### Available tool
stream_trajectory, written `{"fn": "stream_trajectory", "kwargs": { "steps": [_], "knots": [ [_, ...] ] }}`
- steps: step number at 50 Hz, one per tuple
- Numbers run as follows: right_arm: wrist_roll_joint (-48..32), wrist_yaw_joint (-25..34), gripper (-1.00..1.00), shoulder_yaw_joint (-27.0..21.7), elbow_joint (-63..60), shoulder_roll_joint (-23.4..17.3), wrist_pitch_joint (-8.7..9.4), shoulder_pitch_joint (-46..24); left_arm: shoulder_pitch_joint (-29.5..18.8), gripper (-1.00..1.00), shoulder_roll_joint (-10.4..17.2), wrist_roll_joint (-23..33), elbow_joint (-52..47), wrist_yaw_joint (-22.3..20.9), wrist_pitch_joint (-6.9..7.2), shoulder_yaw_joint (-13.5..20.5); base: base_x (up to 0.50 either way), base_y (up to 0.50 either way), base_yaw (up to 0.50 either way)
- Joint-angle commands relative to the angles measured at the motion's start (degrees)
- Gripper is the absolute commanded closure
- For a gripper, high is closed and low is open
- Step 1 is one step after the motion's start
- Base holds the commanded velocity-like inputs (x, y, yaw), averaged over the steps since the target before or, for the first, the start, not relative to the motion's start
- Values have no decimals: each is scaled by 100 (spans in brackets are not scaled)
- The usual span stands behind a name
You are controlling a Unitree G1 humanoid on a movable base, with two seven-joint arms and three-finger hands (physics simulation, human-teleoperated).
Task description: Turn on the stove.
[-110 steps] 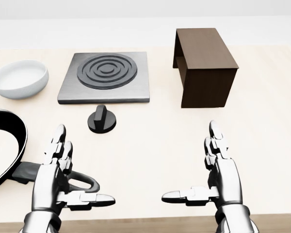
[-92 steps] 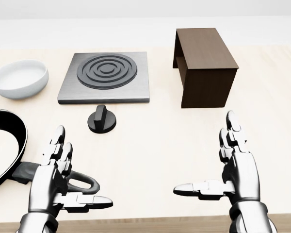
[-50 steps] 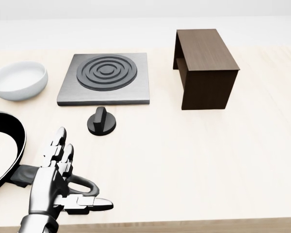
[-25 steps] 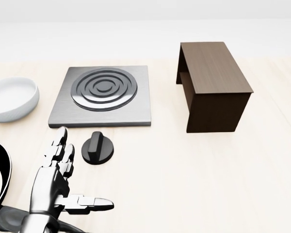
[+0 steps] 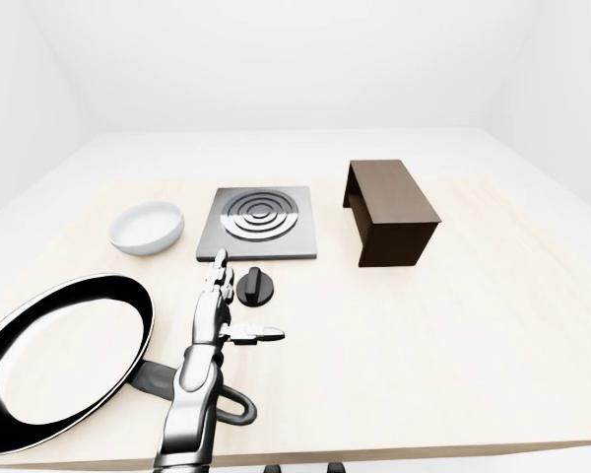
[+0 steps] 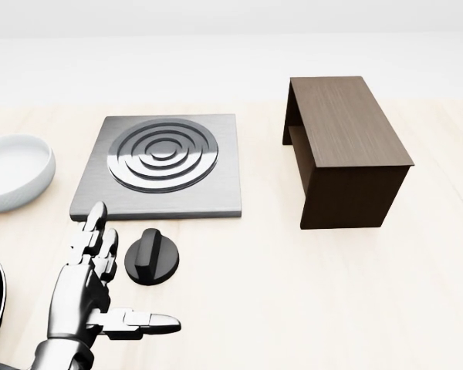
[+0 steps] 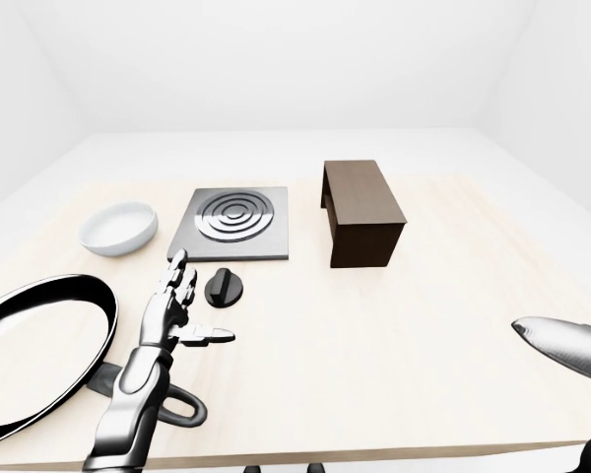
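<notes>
The stove is a grey square plate (image 6: 216, 196) with a ringed burner (image 6: 163, 150), at the upper left of the head view. Its black round knob (image 6: 153, 258) lies on the table just below the plate. My left hand (image 6: 123, 281) is open, fingers pointing up and thumb out to the right. It stands just left of and below the knob, not touching it. Of my right hand only a silver tip (image 7: 561, 350) shows at the right edge of the right-eye view.
A white bowl (image 6: 11, 169) sits left of the stove. A black frying pan (image 5: 59, 355) lies at the lower left, its handle under my left arm. A dark brown wooden box (image 6: 343, 150) stands right of the stove. The table's near edge (image 5: 374, 455) runs along the bottom.
</notes>
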Motion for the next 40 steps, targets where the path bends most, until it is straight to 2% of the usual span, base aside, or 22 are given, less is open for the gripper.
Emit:
{"fn": "stream_trajectory", "kwargs": {
  "steps": [1, 4, 5, 7, 9, 12, 13, 15, 25, 40],
  "knots": [
    [34, 9, -100, -45, -37, 11, 0, -28, -32, -100, 2, 12, 107, 2, -45, 2, 32, 0, 0],
    [207, 15, -100, -165, -22, 97, 0, 47, -63, -100, 1, 24, 224, 10, -102, 3, 18, 0, 0],
    [304, -75, -100, -182, -34, 6, 0, 91, -94, -100, -1, 41, 413, 7, -226, 2, 0, 0, 0],
    [367, -162, -100, -150, -38, -43, 0, 119, -119, -100, -4, 56, 549, 6, -307, -10, 0, 0, 0],
    [302, -142, -100, -89, -38, -19, 0, 142, -185, -100, -11, 108, 867, 21, -488, -31, 0, 0, 0],
    [394, -185, -100, -136, -38, -65, 0, 133, -248, -100, -14, 101, 1083, 17, -580, -36, 0, 0, 0],
    [431, -199, -100, -148, -38, -75, 0, 150, -292, -100, -11, 114, 1282, 23, -684, -28, 0, 0, 0],
    [400, -209, -100, -90, -38, -69, 0, 168, -340, -100, -4, 117, 1482, 26, -772, -19, 0, 0, 0],
    [352, -115, -100, -136, -38, -38, 0, 130, -565, -100, 4, 187, 2352, 79, -772, -21, 0, 0, 0],
    [529, -246, -100, -34, -38, -122, 0, 271, -641, -100, -15, 305, 2855, 109, -772, -79, 0, 0, 0]
  ]
}}
